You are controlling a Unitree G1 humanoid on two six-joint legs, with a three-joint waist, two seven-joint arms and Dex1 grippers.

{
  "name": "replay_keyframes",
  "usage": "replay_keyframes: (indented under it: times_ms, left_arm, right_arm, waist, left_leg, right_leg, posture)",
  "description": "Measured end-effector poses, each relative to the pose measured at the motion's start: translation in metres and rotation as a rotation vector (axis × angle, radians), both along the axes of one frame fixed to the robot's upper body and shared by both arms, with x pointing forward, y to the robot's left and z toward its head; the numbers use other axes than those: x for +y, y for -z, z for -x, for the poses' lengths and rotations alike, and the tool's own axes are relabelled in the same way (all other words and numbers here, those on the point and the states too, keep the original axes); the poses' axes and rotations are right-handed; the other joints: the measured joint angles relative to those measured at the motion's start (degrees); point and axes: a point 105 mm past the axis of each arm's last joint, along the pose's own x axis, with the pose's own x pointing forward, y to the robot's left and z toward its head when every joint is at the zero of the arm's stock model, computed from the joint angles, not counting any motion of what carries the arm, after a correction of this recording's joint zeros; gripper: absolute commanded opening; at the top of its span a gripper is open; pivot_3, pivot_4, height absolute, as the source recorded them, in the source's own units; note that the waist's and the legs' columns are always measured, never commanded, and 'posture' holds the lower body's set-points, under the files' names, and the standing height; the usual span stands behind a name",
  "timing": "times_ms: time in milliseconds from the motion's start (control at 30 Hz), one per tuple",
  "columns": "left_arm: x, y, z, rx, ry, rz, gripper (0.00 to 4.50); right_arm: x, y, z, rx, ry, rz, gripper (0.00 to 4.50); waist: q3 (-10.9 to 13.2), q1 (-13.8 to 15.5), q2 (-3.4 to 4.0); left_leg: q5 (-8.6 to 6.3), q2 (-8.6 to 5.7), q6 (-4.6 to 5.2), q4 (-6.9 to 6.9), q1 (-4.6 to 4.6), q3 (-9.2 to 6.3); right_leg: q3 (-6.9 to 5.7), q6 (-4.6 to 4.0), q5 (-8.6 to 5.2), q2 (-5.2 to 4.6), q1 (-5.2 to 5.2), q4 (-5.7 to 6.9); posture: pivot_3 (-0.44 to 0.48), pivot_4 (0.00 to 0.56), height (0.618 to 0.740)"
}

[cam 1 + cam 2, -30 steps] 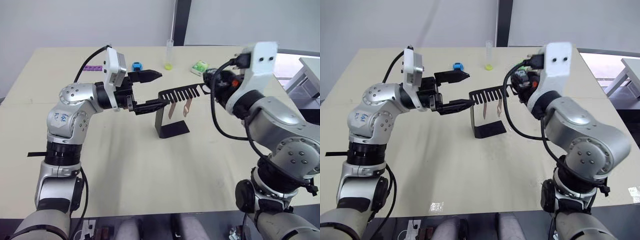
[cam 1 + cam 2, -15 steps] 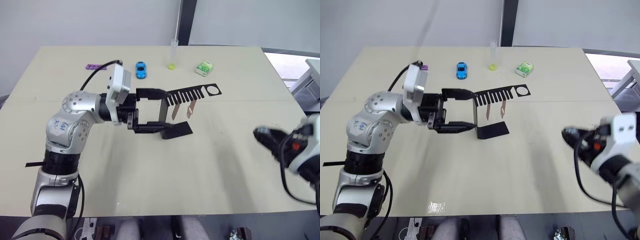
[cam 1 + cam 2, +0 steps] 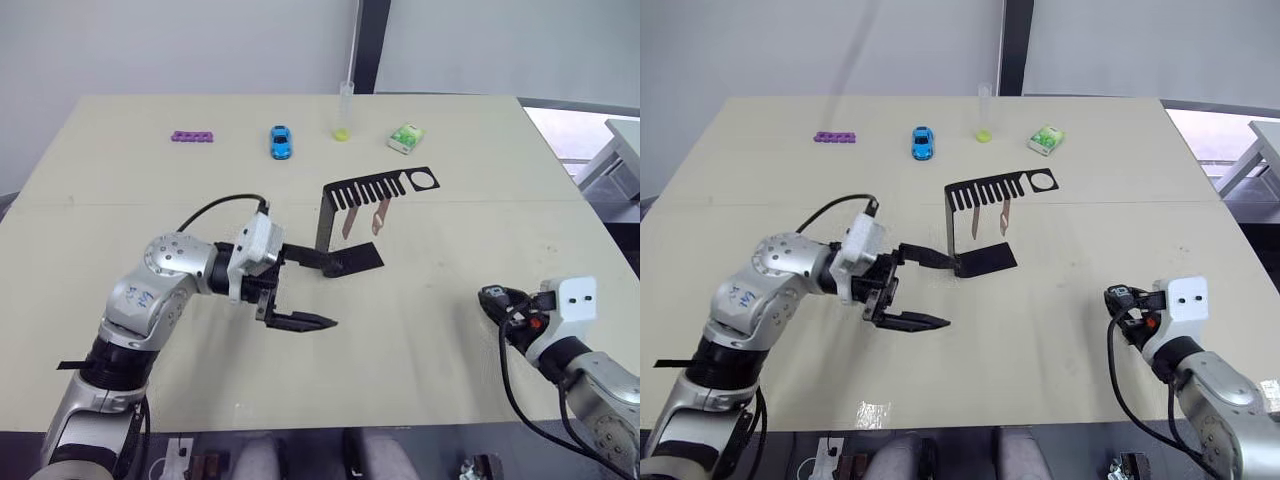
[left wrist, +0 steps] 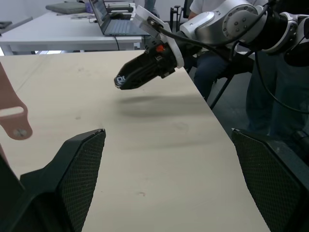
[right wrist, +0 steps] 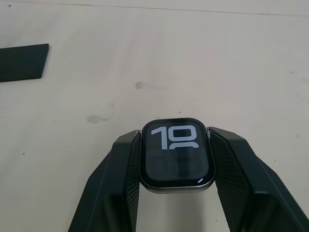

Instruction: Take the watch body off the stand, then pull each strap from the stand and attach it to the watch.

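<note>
Watch [image 5: 176,152] now off the stand [image 3: 352,222] — clamped between the right tool's [image 5: 176,166] two fingers, screen up, held low over bare table [image 3: 430,330] at the near right, well apart from the stand. A second ago that arm was up at the round-hole end of the stand's top arm; half a second ago it had already swung away to the right, and now it sits lower and nearer the table edge. Left tool [image 3: 300,290] changed too: it was bracing the stand's comb end, then dropped beside the upright, and now is held at about the straps' height on the near left side of the stand with fingers spread wide and nothing between them, one fingertip well above the base and not touching it. Stand looks upright and in much the same spot, both straps [image 3: 363,218] hanging from the comb slots side by side, untouched. Meaning: step one looks done — body removed cleanly, stand not knocked over. Next is likely pulling a strap, and the free left tool is the one placed for it; it would need to move across to the hanging straps and pinch a thin, floppy band, with the risk of dragging the light stand along since nothing is bracing it now.
</note>
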Motion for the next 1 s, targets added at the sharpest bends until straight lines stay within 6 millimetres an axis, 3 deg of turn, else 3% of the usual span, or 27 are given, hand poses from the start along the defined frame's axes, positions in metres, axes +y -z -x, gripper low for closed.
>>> replay_keyframes:
  times_ms: [200, 1000]
  left_arm:
    - [-0.002, 0.004, 0.001, 0.002, 0.002, -0.006, 4.5]
    - [-0.004, 0.003, -0.008, 0.002, -0.012, 0.016, 4.5]
  right_arm:
    - [-0.001, 0.013, -0.006, 0.022, -0.009, -0.025, 1.62]
    - [0.0, 0.027, -0.016, 0.038, -0.025, -0.042, 1.62]
  waist:
    - [0.0, 0.4, 0.01]
    - [0.0, 0.4, 0.01]
  left_leg:
    - [0.0, -0.01, 0.01, 0.04, 0.01, 0.0]
    - [-0.01, 0.0, 0.02, 0.05, 0.01, 0.01]
  right_leg:
    - [0.01, 0.0, 0.0, 0.0, 0.01, 0.06]
    - [0.01, 0.0, 0.0, 0.0, 0.0, 0.12]
  posture:
    - [0.0, 0.15, 0.74]
    - [0.0, 0.15, 0.74]
